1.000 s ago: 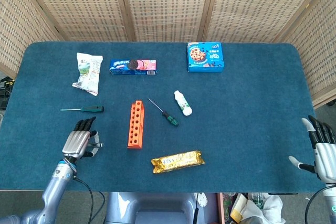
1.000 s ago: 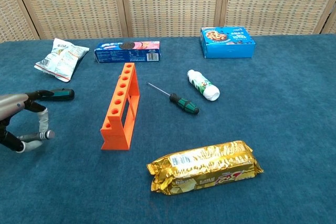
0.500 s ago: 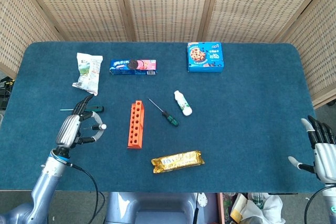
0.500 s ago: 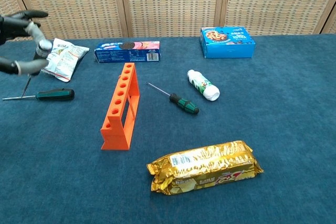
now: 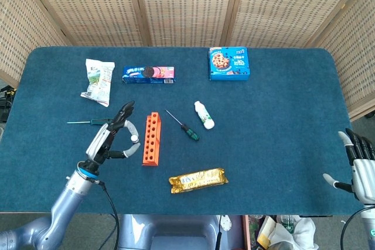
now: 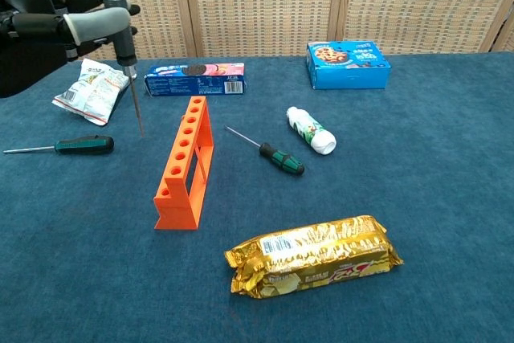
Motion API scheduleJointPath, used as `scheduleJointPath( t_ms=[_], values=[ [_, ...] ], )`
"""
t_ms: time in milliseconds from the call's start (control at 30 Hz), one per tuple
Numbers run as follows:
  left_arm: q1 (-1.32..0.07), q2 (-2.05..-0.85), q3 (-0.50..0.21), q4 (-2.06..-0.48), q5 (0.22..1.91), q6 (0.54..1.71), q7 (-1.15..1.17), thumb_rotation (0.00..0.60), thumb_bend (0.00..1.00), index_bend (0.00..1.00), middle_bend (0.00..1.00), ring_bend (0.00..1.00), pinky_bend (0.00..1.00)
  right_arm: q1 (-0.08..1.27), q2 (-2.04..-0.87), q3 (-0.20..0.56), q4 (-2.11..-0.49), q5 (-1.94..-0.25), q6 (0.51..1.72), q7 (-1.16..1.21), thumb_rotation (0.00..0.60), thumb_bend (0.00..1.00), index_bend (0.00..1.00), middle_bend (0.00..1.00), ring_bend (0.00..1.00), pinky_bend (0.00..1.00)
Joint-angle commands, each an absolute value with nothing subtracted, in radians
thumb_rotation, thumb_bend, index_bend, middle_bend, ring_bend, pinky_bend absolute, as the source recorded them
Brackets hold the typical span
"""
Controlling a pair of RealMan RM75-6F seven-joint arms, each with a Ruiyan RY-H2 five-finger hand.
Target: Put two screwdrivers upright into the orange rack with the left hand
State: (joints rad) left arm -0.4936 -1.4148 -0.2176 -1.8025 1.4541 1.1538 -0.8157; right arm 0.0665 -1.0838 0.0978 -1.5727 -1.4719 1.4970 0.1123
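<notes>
The orange rack (image 5: 151, 139) (image 6: 185, 166) lies along the table with its row of holes facing up. One green-handled screwdriver (image 5: 102, 122) (image 6: 80, 145) lies flat to its left. A second screwdriver (image 5: 187, 129) (image 6: 277, 156) lies flat to its right. My left hand (image 5: 111, 136) (image 6: 60, 26) hovers above the table just left of the rack, holding a grey-handled screwdriver. In the chest view its thin shaft hangs beneath my thumb. My right hand (image 5: 358, 167) is spread and empty at the table's front right edge.
At the back are a snack bag (image 5: 98, 81), a flat cookie pack (image 5: 149, 74) and a blue cookie box (image 5: 229, 63). A small white bottle (image 5: 204, 115) lies right of the second screwdriver. A gold wrapped bar (image 5: 197, 180) lies in front of the rack.
My left hand has lifted off the front left of the table and moved right toward the rack, past the left screwdriver, which has not moved. The right hand stayed put.
</notes>
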Motion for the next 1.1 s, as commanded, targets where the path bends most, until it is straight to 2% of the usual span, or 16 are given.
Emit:
scheduleJointPath(
  t_ms=[33, 1100],
  values=[
    [-0.507, -1.428, -0.215, -1.801, 1.457, 1.141, -0.829, 0.6, 0.39, 0.67, 0.0, 0.0, 0.0, 0.067, -1.084, 0.098, -1.571, -1.471, 1.496, 0.113, 0.6, 0.0, 0.0, 0.0, 0.0, 0.0],
    [-0.538, -1.472, -0.181, -1.751, 1.437, 1.112, -0.85, 0.6, 0.39, 0.67, 0.0, 0.0, 0.0, 0.066, -1.077, 0.1, -1.566, -1.466, 1.491, 0.132, 0.6, 0.0, 0.0, 0.0, 0.0, 0.0]
  ],
)
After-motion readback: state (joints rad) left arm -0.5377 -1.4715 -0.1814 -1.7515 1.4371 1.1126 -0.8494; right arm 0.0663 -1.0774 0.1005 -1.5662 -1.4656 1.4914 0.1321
